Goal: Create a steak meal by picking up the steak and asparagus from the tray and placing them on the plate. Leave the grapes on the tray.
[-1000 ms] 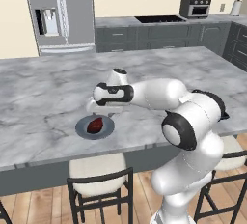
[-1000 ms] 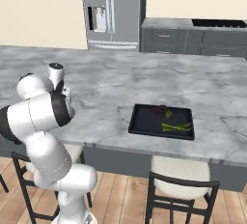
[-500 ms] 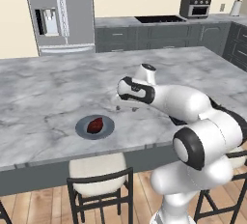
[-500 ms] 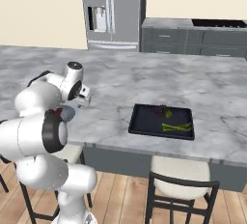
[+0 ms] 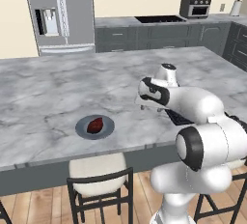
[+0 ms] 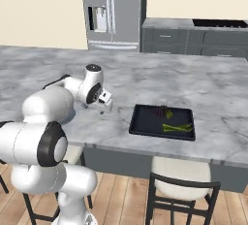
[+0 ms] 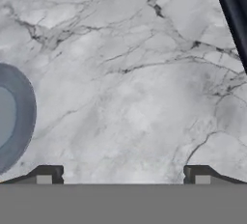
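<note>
The steak (image 5: 95, 124) lies on the round grey plate (image 5: 107, 130) near the front of the marble island. The plate's rim (image 7: 21, 117) also shows at the left of the hand view. My gripper (image 5: 148, 106) (image 6: 103, 109) (image 7: 123, 177) hangs open over bare marble between the plate and the black tray (image 6: 145, 122), with nothing between its fingers. The green asparagus (image 6: 178, 128) lies in the tray's right half, and the dark grapes (image 6: 160, 110) sit near its far rim. A corner of the tray (image 5: 177, 117) peeks out behind my arm, and its edge (image 7: 236, 10) crosses the hand view's upper right.
Two stools (image 5: 99, 182) (image 6: 180, 190) stand against the island's front edge. A fridge (image 6: 112, 10) and dark cabinets (image 5: 159, 35) line the far wall, well behind the island.
My arm has swung right, from over the plate to the marble between plate and tray. The steak stays on the plate.
</note>
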Robot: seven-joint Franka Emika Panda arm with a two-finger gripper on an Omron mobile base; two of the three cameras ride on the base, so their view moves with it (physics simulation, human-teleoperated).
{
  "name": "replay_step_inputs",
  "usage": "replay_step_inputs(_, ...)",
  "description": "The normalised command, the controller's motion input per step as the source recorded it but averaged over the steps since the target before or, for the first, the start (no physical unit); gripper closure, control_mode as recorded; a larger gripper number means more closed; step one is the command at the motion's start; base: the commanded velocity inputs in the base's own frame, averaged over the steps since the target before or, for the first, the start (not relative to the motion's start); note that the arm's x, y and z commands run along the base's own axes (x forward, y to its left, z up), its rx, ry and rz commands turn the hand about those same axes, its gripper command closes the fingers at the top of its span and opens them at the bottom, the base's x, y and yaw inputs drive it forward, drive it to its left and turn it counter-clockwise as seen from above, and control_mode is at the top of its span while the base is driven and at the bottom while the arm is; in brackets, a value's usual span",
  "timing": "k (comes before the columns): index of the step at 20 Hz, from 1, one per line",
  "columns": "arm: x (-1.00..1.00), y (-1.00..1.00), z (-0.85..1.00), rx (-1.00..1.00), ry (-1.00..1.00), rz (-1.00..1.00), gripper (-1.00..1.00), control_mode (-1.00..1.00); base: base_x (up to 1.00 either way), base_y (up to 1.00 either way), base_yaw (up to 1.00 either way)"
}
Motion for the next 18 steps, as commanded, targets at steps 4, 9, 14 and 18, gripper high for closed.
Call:
replay_step_inputs(4,0.0,-1.0,0.0,-0.21,0.23,-0.27,-1.0,-1.0,0.0,0.0,0.0)
replay_step_inputs(9,0.0,-1.0,0.0,-0.08,0.02,-0.34,-1.0,-1.0,0.0,0.0,0.0)
replay_step_inputs(14,0.13,-1.0,-0.08,0.0,0.02,-0.34,-1.0,-1.0,0.0,0.0,0.0)
replay_step_inputs(18,0.14,-1.0,-0.15,0.01,0.0,-0.3,-1.0,-1.0,0.0,0.0,0.0)
